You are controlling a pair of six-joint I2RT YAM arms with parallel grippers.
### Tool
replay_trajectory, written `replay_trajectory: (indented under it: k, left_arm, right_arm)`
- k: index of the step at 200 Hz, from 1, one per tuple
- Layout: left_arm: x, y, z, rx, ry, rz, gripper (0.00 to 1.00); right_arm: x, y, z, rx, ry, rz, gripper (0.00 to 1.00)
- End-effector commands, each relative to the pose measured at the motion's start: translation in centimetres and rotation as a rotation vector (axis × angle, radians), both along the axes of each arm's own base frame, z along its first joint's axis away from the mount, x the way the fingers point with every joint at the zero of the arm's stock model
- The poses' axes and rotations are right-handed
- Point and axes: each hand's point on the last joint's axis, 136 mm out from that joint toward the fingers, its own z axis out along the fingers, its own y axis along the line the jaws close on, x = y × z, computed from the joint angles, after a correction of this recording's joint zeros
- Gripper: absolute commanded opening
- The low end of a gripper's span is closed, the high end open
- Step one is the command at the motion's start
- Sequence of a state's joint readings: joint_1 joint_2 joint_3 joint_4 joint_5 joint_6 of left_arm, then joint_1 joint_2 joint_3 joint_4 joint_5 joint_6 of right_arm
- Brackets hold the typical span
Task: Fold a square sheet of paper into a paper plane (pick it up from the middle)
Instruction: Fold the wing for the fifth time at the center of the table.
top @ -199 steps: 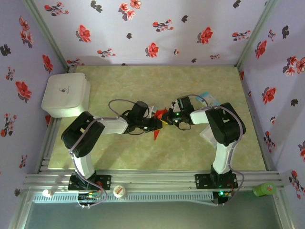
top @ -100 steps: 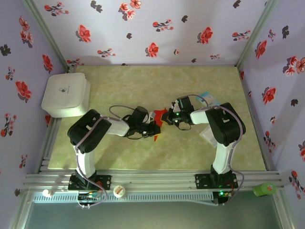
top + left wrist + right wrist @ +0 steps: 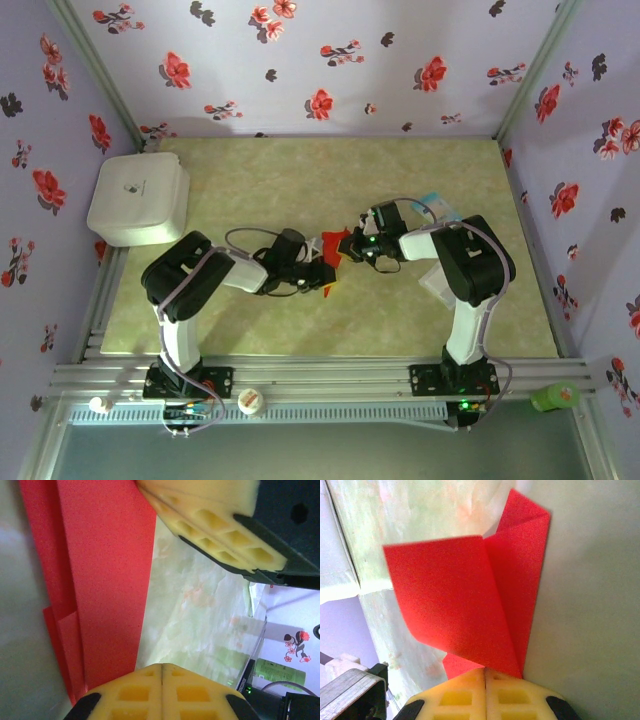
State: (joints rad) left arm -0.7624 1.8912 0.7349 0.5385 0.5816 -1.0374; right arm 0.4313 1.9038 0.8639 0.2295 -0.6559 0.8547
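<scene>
Mid-fold, both arms working. The red paper (image 3: 334, 243) is off the flat sheet stage and not yet a dart. It lies on the mottled green tabletop (image 3: 400, 320), well to the right of the white box (image 3: 140, 198) and a little nearer the arm bases than the box. The right wrist view shows stacked layers, one broad flap lifted and curling off the surface, and a narrower pointed layer beside it. The right gripper (image 3: 485, 672) is on the paper's side away from the box, pads pressed together with a corner of the paper running into the seam between them, so it is pinching the paper. The left gripper (image 3: 162, 675) is on the box side, at the paper's nearer end, pads also pressed together. The long red edge runs right up to them, but I cannot tell whether a layer is caught between them or only lies alongside. The left wrist view also shows a long straight folded edge with a second, stepped layer beneath it. Judgement: this is one of the lengthwise folds, with the left arm moving while the right steadies the body. The next move calls for laying the lifted flap down with its edge lined up along the long crease, then pressing along it. The thin paper may skew or spring back if either pinch slips.
</scene>
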Motion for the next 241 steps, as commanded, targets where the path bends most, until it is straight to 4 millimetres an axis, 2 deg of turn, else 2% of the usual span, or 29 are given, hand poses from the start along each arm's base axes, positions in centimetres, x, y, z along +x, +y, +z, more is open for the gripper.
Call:
replay_trajectory:
  k: [1,58,110,168,201,215,241]
  left_arm:
    - [-3.3,1.3,-1.8,0.055,0.110,-0.038,0.08]
    - [-4.6,2.0,-1.9,0.071,0.120,-0.060,0.09]
    - [-4.4,1.9,-1.8,0.090,0.100,-0.070,0.10]
    - [-3.2,1.0,1.7,0.034,-0.005,-0.078,0.22]
    - [-1.8,0.3,3.6,0.018,-0.072,-0.072,0.23]
    - [-0.6,-0.2,4.4,0.025,-0.102,-0.066,0.22]
    - [2.1,0.7,4.0,0.127,-0.138,-0.031,0.18]
  right_arm:
    - [-1.8,-1.6,-3.3,-0.130,0.080,-0.012,0.06]
    - [-1.8,-1.6,-3.3,-0.138,0.081,-0.010,0.05]
    - [-1.8,-1.3,-3.0,-0.138,0.072,0.001,0.04]
    - [-2.0,-1.4,-3.2,-0.161,0.078,0.007,0.04]
    - [-2.0,-1.3,-3.2,-0.163,0.080,0.011,0.04]
    - [-2.0,-1.2,-3.2,-0.163,0.079,0.013,0.04]
    - [-2.1,-1.2,-3.2,-0.162,0.079,0.014,0.04]
